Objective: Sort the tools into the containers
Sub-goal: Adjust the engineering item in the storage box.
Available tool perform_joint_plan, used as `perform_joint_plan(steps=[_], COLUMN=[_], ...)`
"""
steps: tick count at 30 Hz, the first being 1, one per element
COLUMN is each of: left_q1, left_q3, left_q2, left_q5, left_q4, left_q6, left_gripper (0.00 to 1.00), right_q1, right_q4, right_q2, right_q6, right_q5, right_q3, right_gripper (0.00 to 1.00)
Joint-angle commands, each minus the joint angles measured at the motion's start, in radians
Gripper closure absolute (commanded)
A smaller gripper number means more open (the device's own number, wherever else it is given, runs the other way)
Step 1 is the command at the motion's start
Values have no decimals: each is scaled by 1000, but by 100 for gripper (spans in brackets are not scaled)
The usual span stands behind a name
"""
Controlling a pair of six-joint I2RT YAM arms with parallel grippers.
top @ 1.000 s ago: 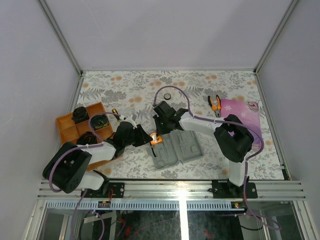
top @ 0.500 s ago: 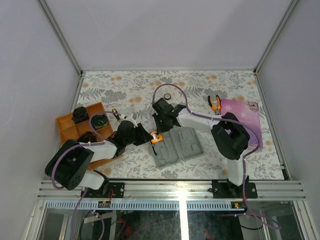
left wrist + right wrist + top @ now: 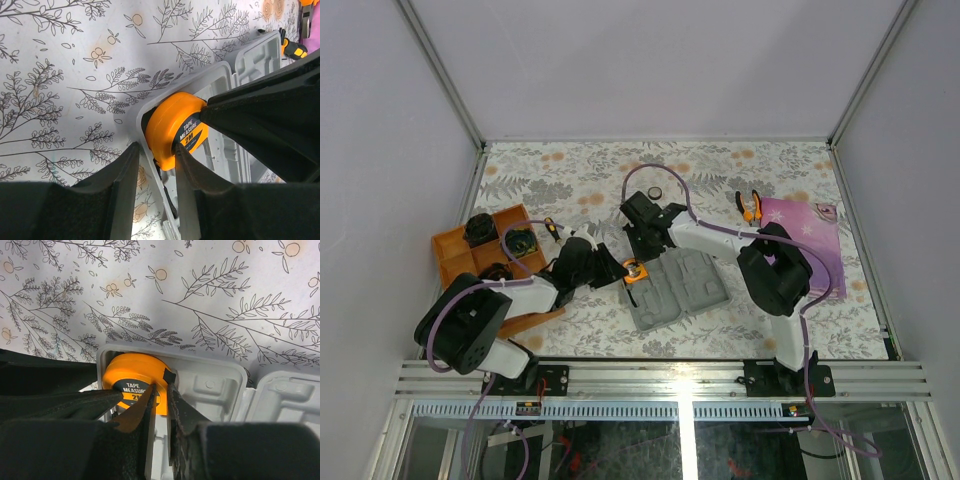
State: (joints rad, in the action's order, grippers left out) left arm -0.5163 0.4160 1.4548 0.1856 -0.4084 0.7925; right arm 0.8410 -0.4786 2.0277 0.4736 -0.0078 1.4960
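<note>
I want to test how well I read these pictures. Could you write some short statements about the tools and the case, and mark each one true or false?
1. The tape measure sits in a corner of the grey case. True.
2. The pliers lie inside the case. False: they lie on the table, beside the purple cloth.
3. The case is closed. False: it lies open, with its moulded recesses showing.
4. The left gripper and the right gripper are both at the tape measure. True.
</note>
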Motion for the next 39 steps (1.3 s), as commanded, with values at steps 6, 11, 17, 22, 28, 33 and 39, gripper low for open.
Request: perform_joint_plan(steps=[6, 11, 17, 22, 28, 33, 39], left_q1=[-50, -50, -49, -50, -49, -50, -72], left_q3=[17, 28, 40, 44, 36, 26, 16], left_q2=[73, 94, 126, 152, 157, 99, -6], left_q5=[12, 22, 27, 30, 35, 53, 68], left_q4=[137, 158, 175, 180, 175, 186, 265], left_q6=[39, 42, 39, 40, 35, -4, -48], left_gripper=[100, 100, 100, 100, 100, 100, 99], right_q1=[59, 58, 59, 59, 58, 59, 58], right_q4=[-11, -13, -56, -83, -85, -15, 19], right_q2=[159, 171, 201, 223, 227, 154, 62], right_q6=[22, 18, -1, -9, -11, -13, -32], right_q5=[-160, -183, -204, -221, -237, -225, -213], right_q3=[-51, -46, -6, 18, 9, -53, -99], right_gripper=[84, 84, 83, 84, 87, 87, 86])
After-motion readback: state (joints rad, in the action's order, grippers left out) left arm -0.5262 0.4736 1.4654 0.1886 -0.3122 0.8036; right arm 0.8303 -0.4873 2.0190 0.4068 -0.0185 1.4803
